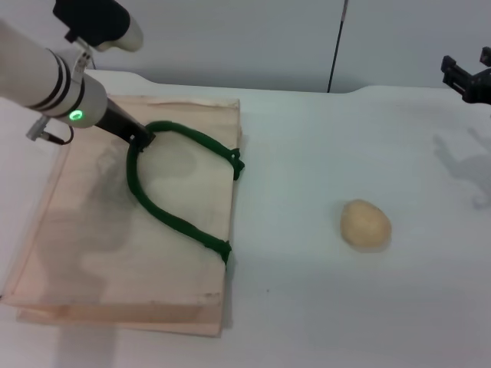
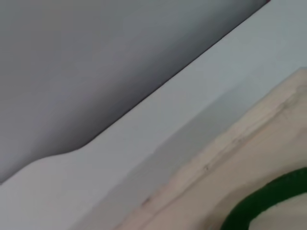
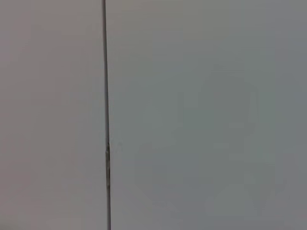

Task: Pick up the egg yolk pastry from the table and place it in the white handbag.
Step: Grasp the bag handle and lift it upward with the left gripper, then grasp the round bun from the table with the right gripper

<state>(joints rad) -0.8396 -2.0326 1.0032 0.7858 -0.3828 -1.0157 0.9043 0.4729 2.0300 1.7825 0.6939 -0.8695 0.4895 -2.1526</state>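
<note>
I see a white counter [image 1: 307,322] against a grey wall. The egg yolk pastry [image 1: 365,224] sits bare on it, right of centre, well apart from the white handbag [image 1: 92,253] lying flat at left. My left end effector [image 1: 143,139] is pinching the bag's green handle [image 1: 165,211]. My right end effector [image 1: 468,80] hangs at the far right edge; its fingers are open.

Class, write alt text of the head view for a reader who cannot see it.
The left gripper meets the green handle of the white handbag, lying flat on the white table. The egg yolk pastry sits apart to the bag's right; the right gripper hangs at the far right edge.
</note>
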